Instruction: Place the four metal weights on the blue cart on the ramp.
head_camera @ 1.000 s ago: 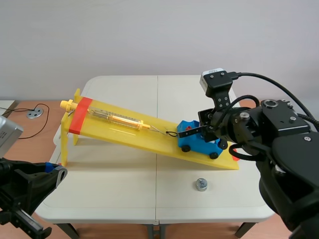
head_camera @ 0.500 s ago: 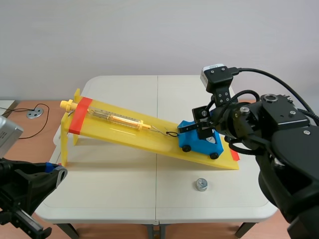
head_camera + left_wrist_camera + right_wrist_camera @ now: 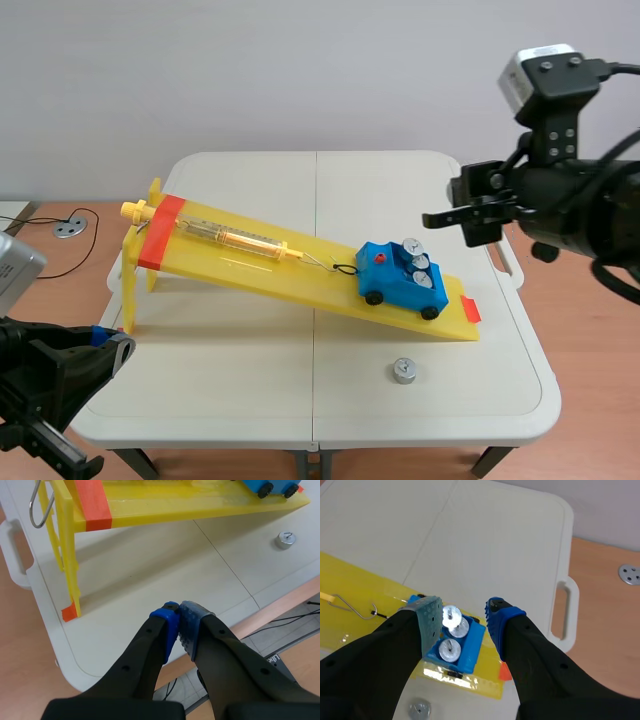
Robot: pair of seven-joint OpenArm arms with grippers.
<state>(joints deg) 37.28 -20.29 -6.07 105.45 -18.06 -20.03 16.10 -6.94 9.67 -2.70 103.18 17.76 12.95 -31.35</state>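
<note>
The blue cart [image 3: 398, 282] sits low on the yellow ramp [image 3: 260, 262] with three metal weights [image 3: 419, 263] standing in it. Another weight [image 3: 403, 371] lies on the table in front of the ramp's low end. My right gripper [image 3: 462, 222] hangs open, above and to the right of the cart. In the right wrist view the cart [image 3: 469, 656] and its weights [image 3: 449, 650] lie below the open gripper [image 3: 465, 617], and the loose weight [image 3: 420, 710] is nearer. My left gripper [image 3: 179, 625] is shut on nothing by the table's front left corner, far from the loose weight [image 3: 285, 540].
A yellow spring scale [image 3: 235, 238] lies along the ramp, hooked by a wire [image 3: 343, 267] to the cart. An orange-red band [image 3: 160, 232] crosses the ramp's high end, which stands on yellow legs [image 3: 70, 570]. The table has a handle [image 3: 564, 611] at its right edge.
My right gripper has risen from the cart and drawn back up and to the right. Three weights now show on the cart. The left arm has not moved.
</note>
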